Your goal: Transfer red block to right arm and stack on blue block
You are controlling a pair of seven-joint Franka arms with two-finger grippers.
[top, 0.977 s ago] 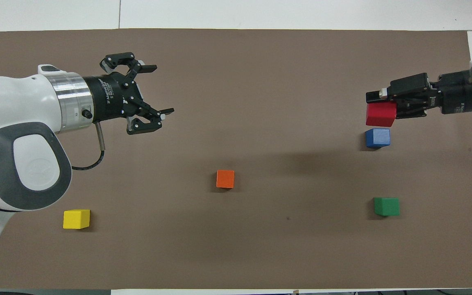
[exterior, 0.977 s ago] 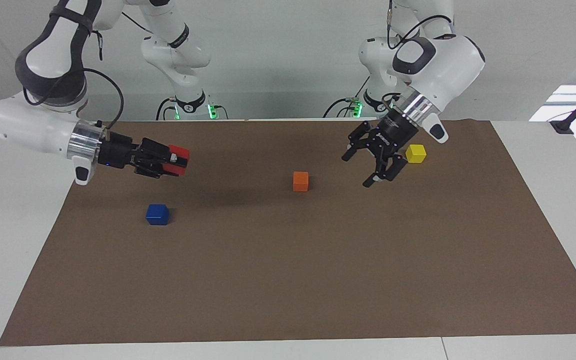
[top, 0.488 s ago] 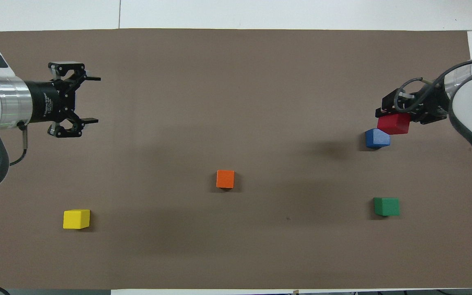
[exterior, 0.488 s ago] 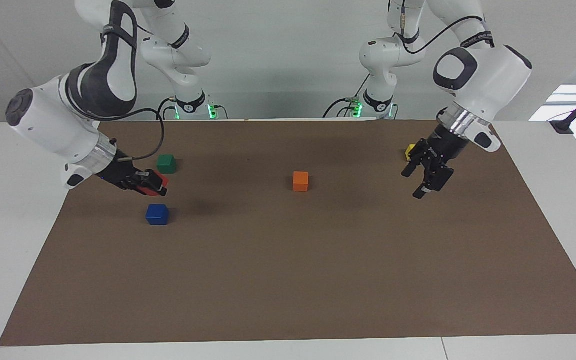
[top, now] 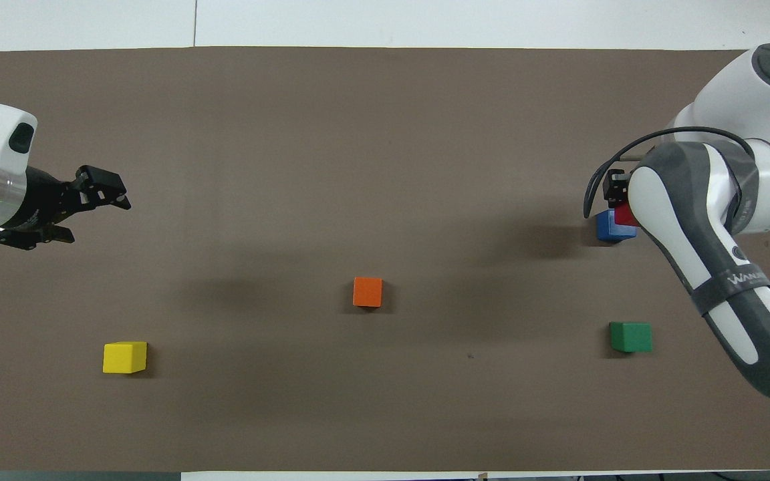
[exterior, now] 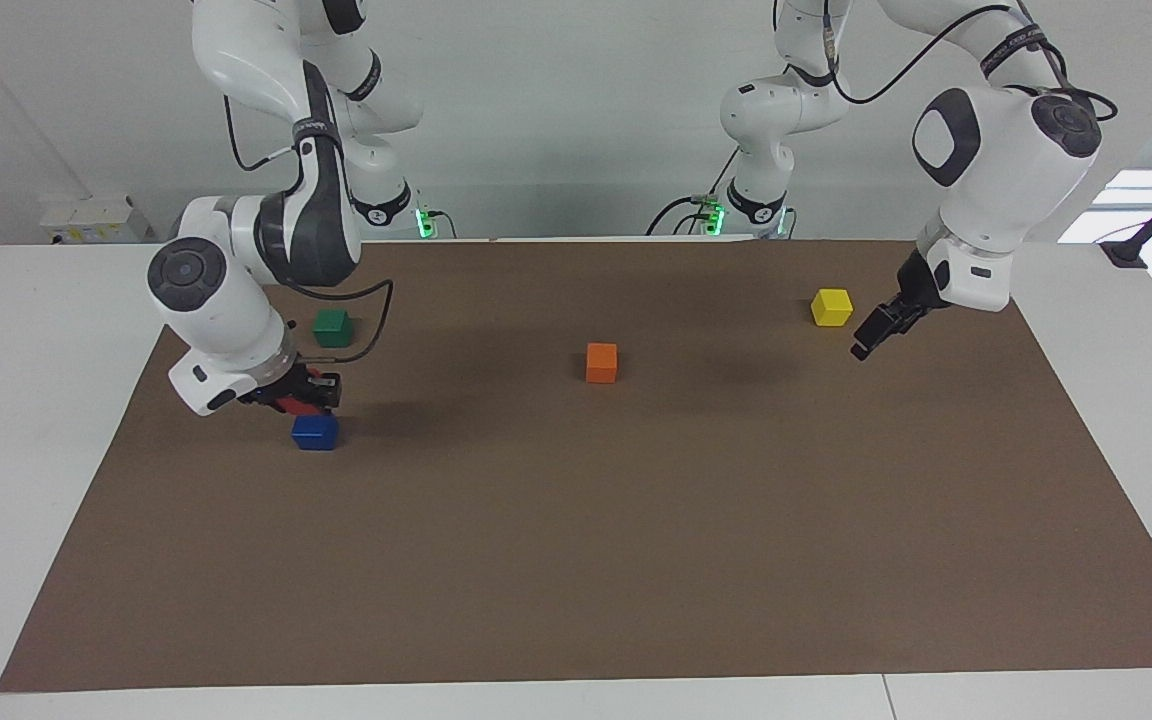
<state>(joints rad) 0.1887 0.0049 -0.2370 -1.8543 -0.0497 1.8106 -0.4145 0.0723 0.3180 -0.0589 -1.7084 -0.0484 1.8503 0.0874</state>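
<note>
We see the right end effector (exterior: 298, 400) holding the red block (exterior: 288, 405) just above the blue block (exterior: 315, 431); the left end effector (top: 91, 210) is spread wide, well apart from it.

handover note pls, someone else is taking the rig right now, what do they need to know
Right claw: shut on the red block, low over the blue block at the right arm's end of the mat; contact between the blocks cannot be told.
Left claw: open, empty, waiting over the mat beside the yellow block.
Done: the red block is in the right claw.
Left: set red squarely on blue, open the claw, lift clear.
</note>
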